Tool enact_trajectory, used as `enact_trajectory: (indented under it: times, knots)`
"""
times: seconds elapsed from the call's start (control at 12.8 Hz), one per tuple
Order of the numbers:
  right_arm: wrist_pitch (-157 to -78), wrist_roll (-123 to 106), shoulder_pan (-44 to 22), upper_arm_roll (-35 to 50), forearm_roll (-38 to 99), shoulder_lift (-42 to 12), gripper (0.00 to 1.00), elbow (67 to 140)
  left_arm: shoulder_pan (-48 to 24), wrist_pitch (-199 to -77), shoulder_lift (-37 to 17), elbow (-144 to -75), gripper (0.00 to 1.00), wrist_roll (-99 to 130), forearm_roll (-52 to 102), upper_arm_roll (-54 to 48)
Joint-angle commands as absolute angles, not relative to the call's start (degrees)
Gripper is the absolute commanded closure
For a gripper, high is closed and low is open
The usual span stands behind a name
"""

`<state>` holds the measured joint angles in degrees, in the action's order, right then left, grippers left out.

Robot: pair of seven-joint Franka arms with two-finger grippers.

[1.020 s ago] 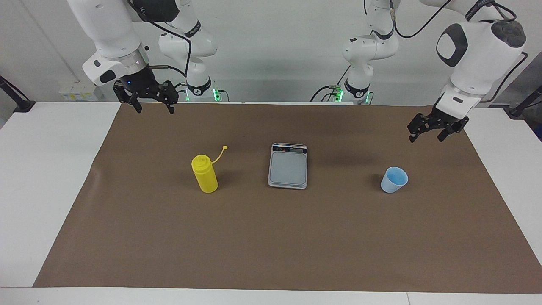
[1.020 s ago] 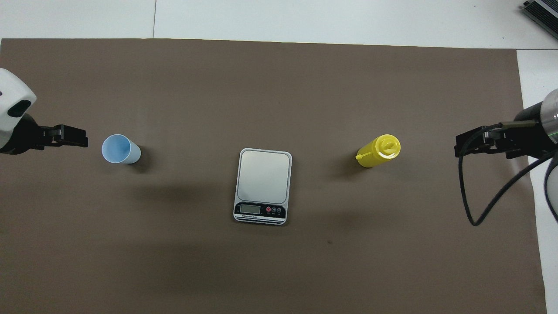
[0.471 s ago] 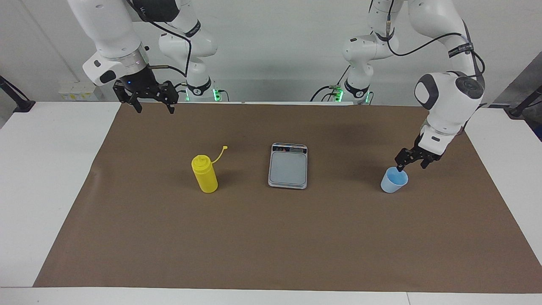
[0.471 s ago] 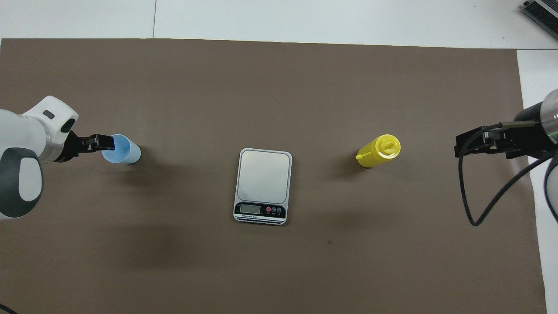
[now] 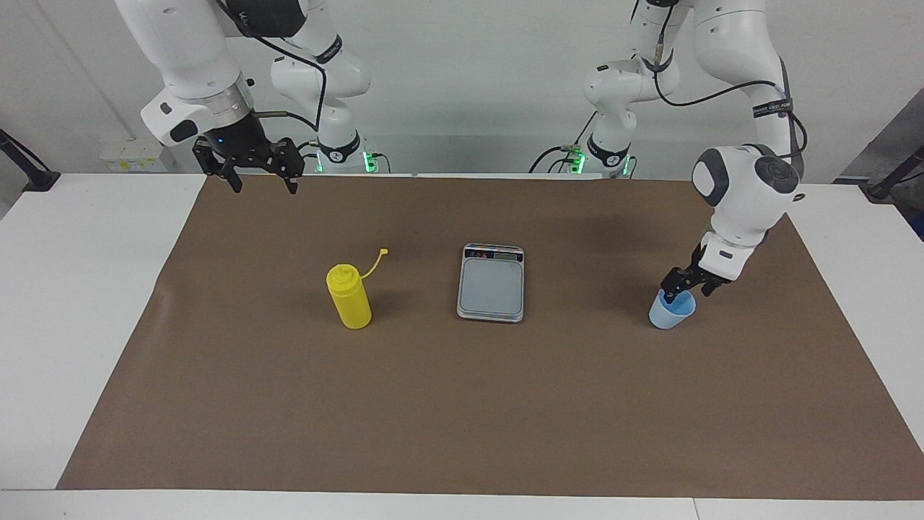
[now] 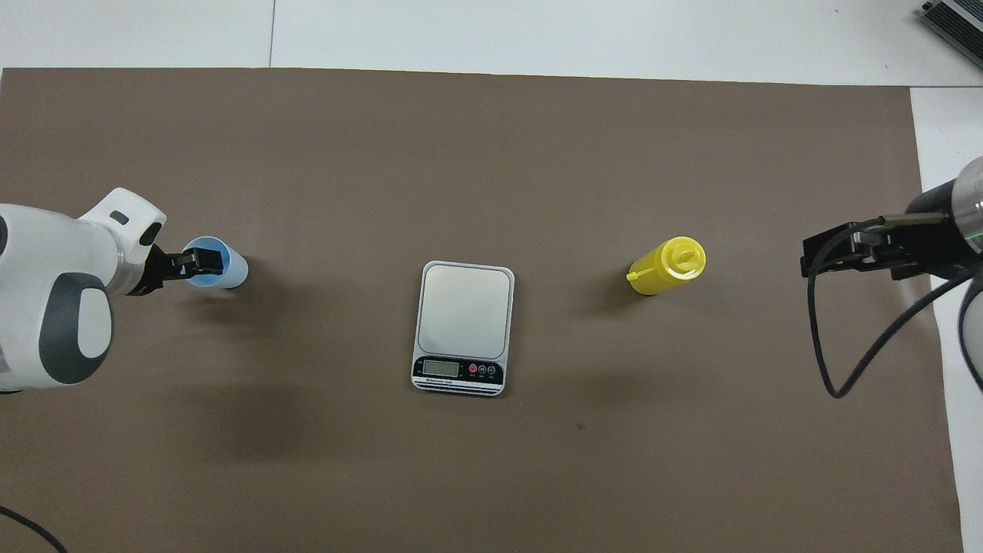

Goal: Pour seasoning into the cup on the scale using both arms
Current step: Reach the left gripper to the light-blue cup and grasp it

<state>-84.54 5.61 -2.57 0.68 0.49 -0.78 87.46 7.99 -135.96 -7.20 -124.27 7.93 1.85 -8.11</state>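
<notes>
We find the left hand [image 5: 686, 291] open at the rim of the cup [image 5: 671, 312], one finger inside it, gripping nothing; the cup stands on the tabletop [image 5: 108, 274] toward the left arm's end. The right hand [image 5: 261, 177] waits open and empty over the middle of the right arm's end. The scale [image 5: 491, 282] sits mid-tabletop, bare, the seasoning [image 5: 349, 296] upright between it and the right arm's end.

Left pincer [image 5: 686, 292]: now down from its raised station over the left arm's end of the desk, at the rim of the cup [image 5: 671, 311], one fingertip inside the cup's mouth, fingers apart.
</notes>
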Motion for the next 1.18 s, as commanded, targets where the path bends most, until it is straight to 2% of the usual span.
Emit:
enact_trajectory:
  times: [0.0,0.16,0.24,0.55,0.78,1.1]
  knots:
    - [-85.43,5.62,-2.02,0.88,0.88,0.62,0.0,89.3,7.82,-138.87,-8.43,-125.24,0.22,8.09,2.29,-8.17]
    - [-85.34,5.62,-2.02,0.88,0.88,0.62,0.0,89.3,7.82,-138.96,-8.7,-125.24,0.85,7.13,2.2,-8.17]
    - [-85.43,5.62,-2.02,0.88,0.88,0.62,0.0,89.3,7.82,-138.87,-8.7,-125.24,1.0,6.25,2.2,-8.17]
    - [-85.34,5.62,-2.02,0.88,0.88,0.62,0.0,89.3,7.91,-135.71,-8.61,-122.8,1.0,5.45,2.11,-8.09]
    - [-85.34,5.62,-2.02,0.88,0.88,0.62,0.0,89.3,7.47,-125.81,-7.65,-115.6,1.0,5.45,2.11,-8.43]
    - [-85.43,5.62,-2.02,0.88,0.88,0.62,0.0,89.3,2.48,-110.25,-6.59,-104.18,1.0,7.02,2.11,-8.61]
